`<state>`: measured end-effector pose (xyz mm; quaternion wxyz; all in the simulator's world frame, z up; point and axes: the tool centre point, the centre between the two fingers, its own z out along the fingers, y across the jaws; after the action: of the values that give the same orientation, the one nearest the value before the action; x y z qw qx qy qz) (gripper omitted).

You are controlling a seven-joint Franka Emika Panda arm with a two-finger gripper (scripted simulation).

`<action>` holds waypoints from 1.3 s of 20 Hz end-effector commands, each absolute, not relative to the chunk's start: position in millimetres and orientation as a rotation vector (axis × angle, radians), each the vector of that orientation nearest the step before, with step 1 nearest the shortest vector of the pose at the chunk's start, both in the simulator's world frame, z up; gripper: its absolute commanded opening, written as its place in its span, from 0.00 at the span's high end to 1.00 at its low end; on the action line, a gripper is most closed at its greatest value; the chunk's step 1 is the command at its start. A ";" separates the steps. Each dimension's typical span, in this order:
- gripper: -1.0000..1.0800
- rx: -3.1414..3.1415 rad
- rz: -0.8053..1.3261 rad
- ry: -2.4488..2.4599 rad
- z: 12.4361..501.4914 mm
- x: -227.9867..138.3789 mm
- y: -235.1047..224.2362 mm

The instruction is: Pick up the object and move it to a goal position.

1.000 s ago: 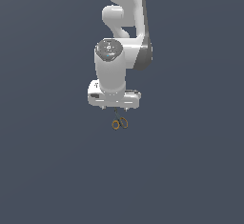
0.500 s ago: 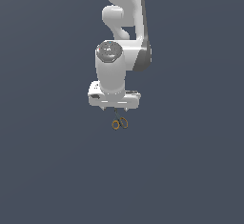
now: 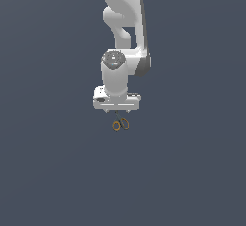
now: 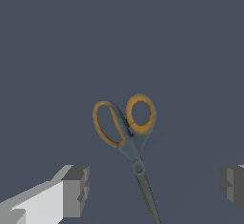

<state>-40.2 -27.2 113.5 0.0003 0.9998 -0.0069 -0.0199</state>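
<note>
Scissors [image 4: 127, 137] lie flat on the desk [image 3: 192, 172]; pincer [image 4: 153, 187] hangs above with fingers [image 4: 75, 191] wide apart, blades between them.

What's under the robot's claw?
A small pair of scissors lies below the open gripper on the plain grey floor. In the wrist view, its blade tips run out of frame.
</note>
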 end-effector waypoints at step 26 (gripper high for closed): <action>0.04 3.139 -0.002 0.137 44.1 -86.0 -17.4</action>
<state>-85.5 -17.6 49.1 0.0000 0.9991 0.0435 -0.0002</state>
